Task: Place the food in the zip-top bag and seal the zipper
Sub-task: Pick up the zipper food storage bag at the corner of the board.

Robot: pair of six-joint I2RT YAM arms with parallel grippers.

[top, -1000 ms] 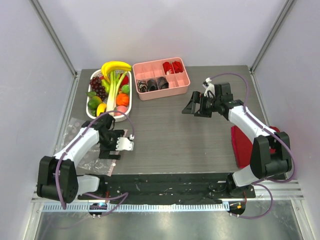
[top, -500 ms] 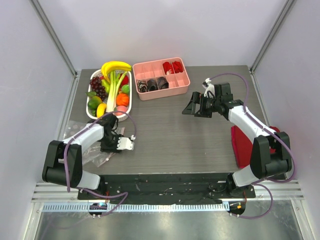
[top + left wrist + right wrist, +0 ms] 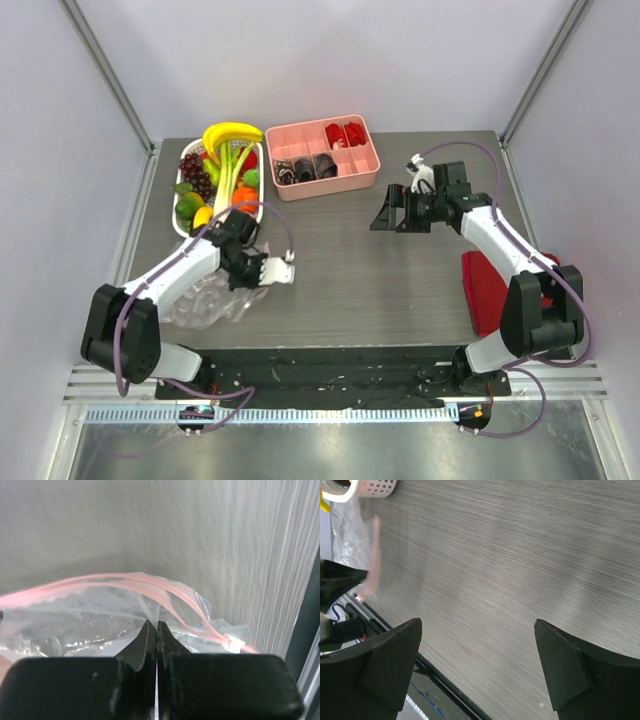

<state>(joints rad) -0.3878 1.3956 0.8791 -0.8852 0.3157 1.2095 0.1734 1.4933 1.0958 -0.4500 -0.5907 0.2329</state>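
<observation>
The food lies in a white basket (image 3: 188, 222) at the back left: a white-and-green leek (image 3: 231, 176), purple grapes (image 3: 195, 172), an orange fruit (image 3: 245, 198) and a green fruit (image 3: 251, 177). The clear zip-top bag (image 3: 203, 302) lies crumpled at the front left. My left gripper (image 3: 240, 283) is shut on its film (image 3: 100, 625), just below the pink zipper (image 3: 125, 582). The pale slider tab (image 3: 234, 641) sits at the strip's right end. My right gripper (image 3: 398, 213) hangs open over the table's right half, with only bare table between its fingers (image 3: 395, 655).
A pink compartment tray (image 3: 368, 170) with dark and red pieces stands at the back centre. A red object (image 3: 482, 290) lies by the right arm's base. The right wrist view catches the bag (image 3: 347, 527) and the basket's rim (image 3: 370, 486) at its top left.
My left gripper has shut on the bag and moved right and away from the front edge, dragging the bag with it. The right gripper has hardly moved.
</observation>
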